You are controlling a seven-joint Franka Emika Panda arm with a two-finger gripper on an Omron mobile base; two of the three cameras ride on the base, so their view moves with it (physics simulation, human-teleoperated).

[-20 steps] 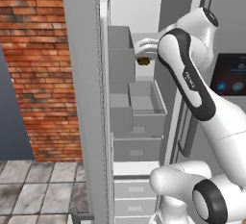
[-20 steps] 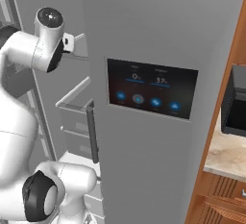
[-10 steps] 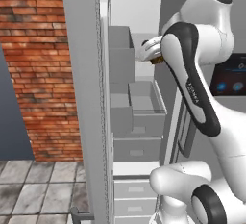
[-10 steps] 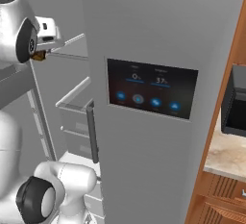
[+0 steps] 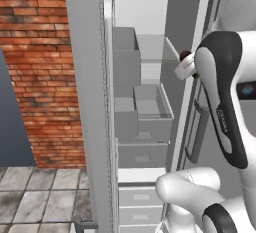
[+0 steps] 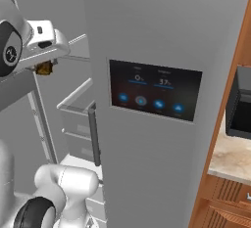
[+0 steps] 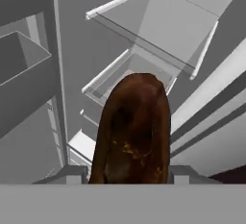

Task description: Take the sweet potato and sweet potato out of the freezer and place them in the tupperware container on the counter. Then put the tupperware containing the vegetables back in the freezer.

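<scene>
My gripper [image 7: 129,179] is shut on a dark brown-red sweet potato [image 7: 133,127], which stands up between the fingers in the hand view. In the left base view the gripper [image 5: 186,63] holds the sweet potato [image 5: 185,55] at the right edge of the open freezer [image 5: 150,47], level with its upper shelf. From the right base view the sweet potato [image 6: 44,68] hangs under the gripper [image 6: 45,63] in front of the freezer's pale interior [image 6: 73,95]. The tupperware container is out of view.
The freezer door [image 5: 87,102] stands open to the left beside a brick wall [image 5: 35,77]. Grey bins and drawers [image 5: 147,112] fill the freezer. To the right are the door with the black touch panel [image 6: 154,92], a black microwave [image 6: 241,104] and the counter [image 6: 235,159].
The hand has drawn back to the right, away from the freezer shelves, carrying the sweet potato with it. The arm's elbow has swung up and over.
</scene>
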